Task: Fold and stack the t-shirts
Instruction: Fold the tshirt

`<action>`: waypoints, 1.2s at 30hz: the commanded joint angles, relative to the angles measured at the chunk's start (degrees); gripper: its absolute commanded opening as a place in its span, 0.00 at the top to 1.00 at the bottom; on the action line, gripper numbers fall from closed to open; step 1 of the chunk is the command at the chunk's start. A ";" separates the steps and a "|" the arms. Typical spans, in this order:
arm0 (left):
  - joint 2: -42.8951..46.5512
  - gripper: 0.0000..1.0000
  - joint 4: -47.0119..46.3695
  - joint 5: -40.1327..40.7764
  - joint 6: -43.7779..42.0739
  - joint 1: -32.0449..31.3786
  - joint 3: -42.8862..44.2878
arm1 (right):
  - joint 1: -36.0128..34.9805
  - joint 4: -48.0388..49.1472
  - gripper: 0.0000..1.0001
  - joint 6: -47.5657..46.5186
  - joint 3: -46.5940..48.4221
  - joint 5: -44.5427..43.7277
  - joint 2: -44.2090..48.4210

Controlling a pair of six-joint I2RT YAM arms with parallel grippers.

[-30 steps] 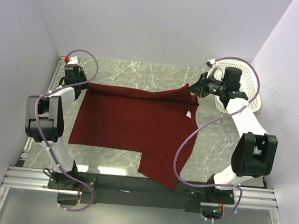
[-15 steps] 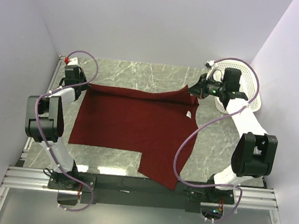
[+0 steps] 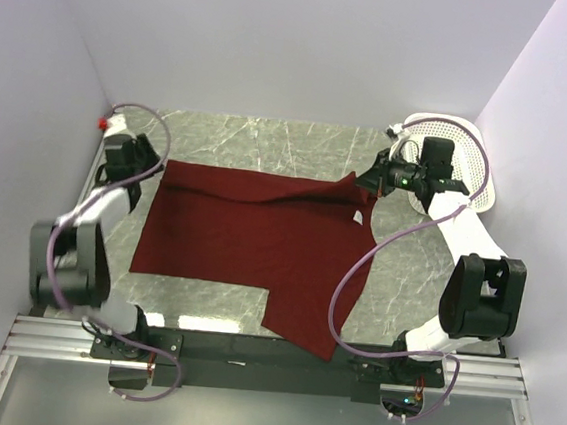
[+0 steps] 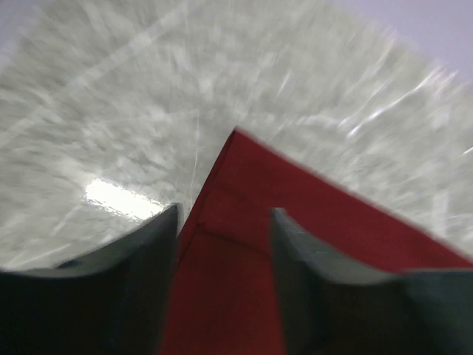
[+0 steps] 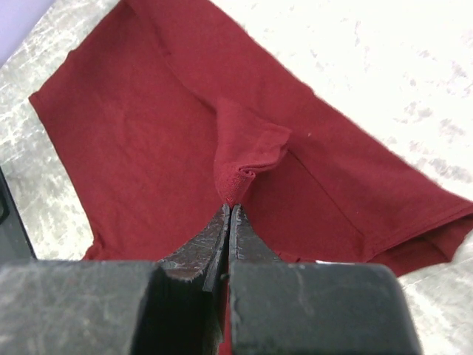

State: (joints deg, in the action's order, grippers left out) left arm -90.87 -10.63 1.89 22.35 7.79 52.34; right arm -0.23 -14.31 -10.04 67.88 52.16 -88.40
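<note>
T-shirt (image 3: 251, 235) is clamped by right gripper (image 3: 375, 179), upper right; left gripper (image 4: 225, 214) jaws are apart, upper left. Edge should be laid flat w/o bunching.

The top view is bright and even, lit softly from above, with only faint shadows under the arms. Pale reflections lie on the marble table (image 3: 271, 136) at its near edge. The left wrist view is blurred all over: the table veins are smeared into streaks, and a white glare patch (image 4: 118, 200) sits just left of the dark, unfocused fingers (image 4: 140, 281) of the left gripper (image 4: 225, 214). The right wrist view is sharp on the t-shirt (image 5: 148, 126) just ahead of the right gripper (image 5: 228, 211). Beyond it, to the right, the table is washed out nearly white.
</note>
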 commanded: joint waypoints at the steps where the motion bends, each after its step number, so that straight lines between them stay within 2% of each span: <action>1: 13.50 0.38 -8.61 3.80 4.19 0.47 -5.73 | -0.03 -0.29 1.00 -1.47 -0.64 0.75 2.45; 3: 17.90 0.34 -9.84 4.61 6.12 0.73 -7.51 | -0.03 -0.20 1.00 -1.38 -0.46 0.49 2.36; 7: 18.36 0.32 -5.46 1.19 6.57 1.87 -5.68 | -0.03 -0.46 1.00 -1.29 -0.11 0.48 1.65; 14: 19.06 0.31 -0.62 -2.77 6.04 2.75 -4.08 | -0.03 -2.92 1.00 -3.48 0.24 1.71 0.77; 25: 25.74 0.30 2.11 -6.90 6.13 2.84 -7.16 | -0.03 -9.69 1.00 -11.48 -1.60 0.58 3.06; 30: 26.62 0.30 2.55 -8.04 6.13 2.75 -7.34 | -0.03 -13.37 1.00 -16.84 -3.19 -0.66 4.37; 34: 26.97 0.30 2.55 -8.39 6.21 2.84 -7.86 | -0.12 -19.94 1.00 -23.51 -4.85 -1.36 5.17; 35: 27.06 0.30 2.63 -8.39 6.30 2.76 -7.86 | -0.47 -21.97 0.98 -27.79 -5.03 -1.36 5.34; 36: 27.15 0.30 2.64 -8.48 6.30 2.75 -7.95 | -1.60 -24.69 0.91 -30.80 -5.03 -1.53 5.26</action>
State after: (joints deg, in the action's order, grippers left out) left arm -65.60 -7.68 -5.08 28.21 10.37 44.71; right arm -0.40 -30.92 -30.22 63.40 51.16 -85.80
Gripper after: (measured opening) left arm 0.703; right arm 0.053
